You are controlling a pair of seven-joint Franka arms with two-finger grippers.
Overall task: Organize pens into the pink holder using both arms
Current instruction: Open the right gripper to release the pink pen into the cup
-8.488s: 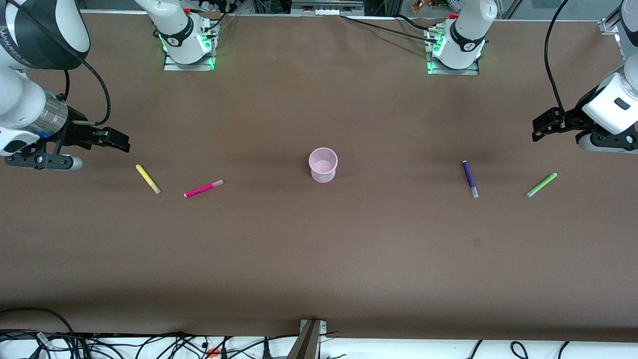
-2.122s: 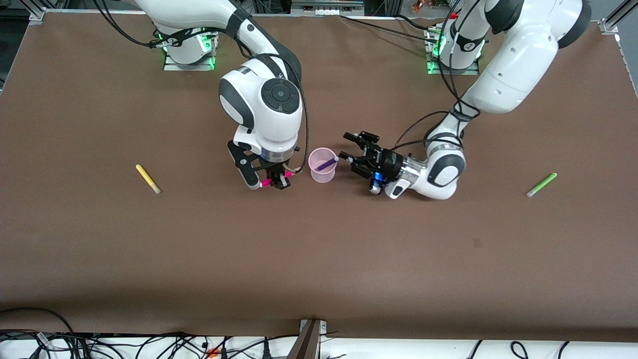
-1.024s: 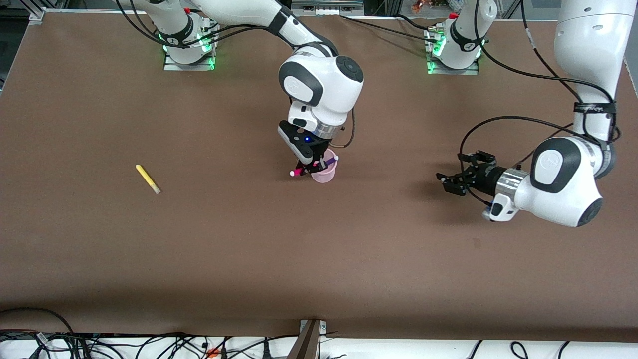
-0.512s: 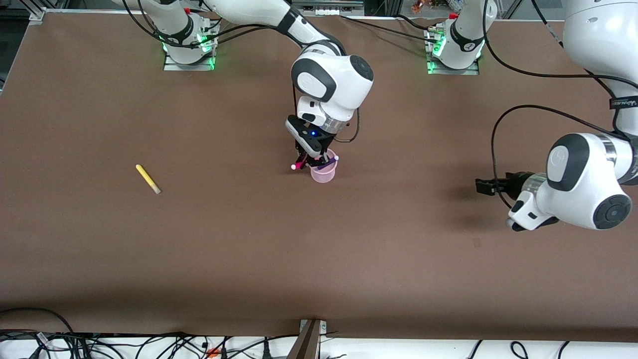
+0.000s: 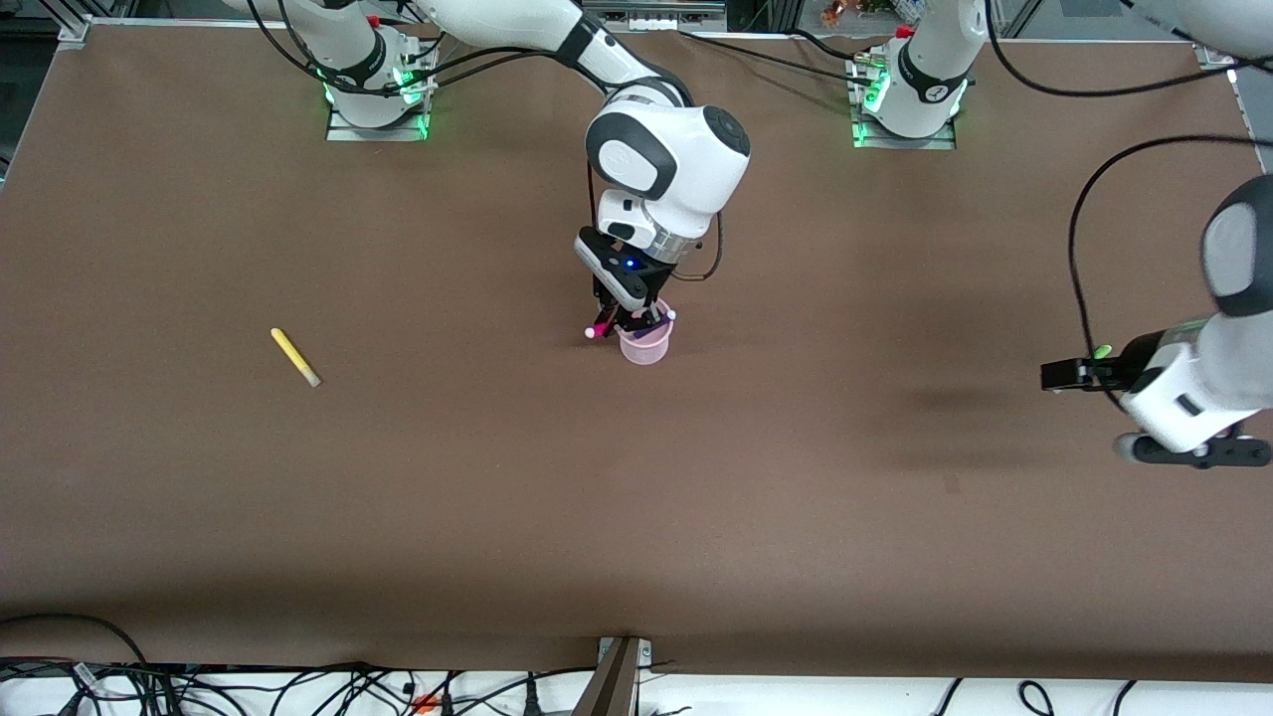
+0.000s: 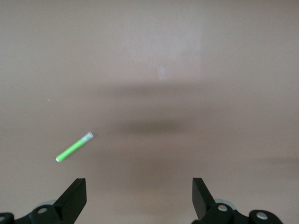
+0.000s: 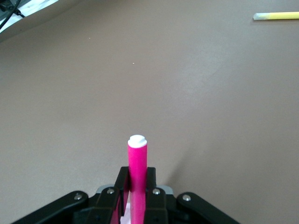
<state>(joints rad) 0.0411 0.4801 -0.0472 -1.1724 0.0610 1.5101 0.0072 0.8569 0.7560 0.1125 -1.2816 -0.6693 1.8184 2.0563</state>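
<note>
The pink holder [image 5: 646, 347] stands at the table's middle, with the dark purple pen [image 5: 668, 317] leaning inside it. My right gripper [image 5: 625, 323] is just over the holder's rim, shut on the magenta-pink pen [image 5: 595, 331], whose pale end sticks out past the rim. In the right wrist view the magenta-pink pen [image 7: 137, 163] is clamped between the fingers of the right gripper [image 7: 137, 186]. My left gripper [image 5: 1054, 376] hovers open over the light green pen [image 5: 1101, 350], which is mostly hidden there. In the left wrist view the light green pen [image 6: 74, 147] lies off to one side of the left gripper [image 6: 138, 198].
The yellow pen [image 5: 294, 357] lies alone toward the right arm's end of the table; it also shows in the right wrist view [image 7: 276, 16]. The brown table [image 5: 636, 517] has cables and a bracket [image 5: 619, 676] along its edge nearest the front camera.
My left arm has swung away from the holder toward its own end of the table, to the green pen. My right gripper has shifted slightly over the holder with the magenta pen.
</note>
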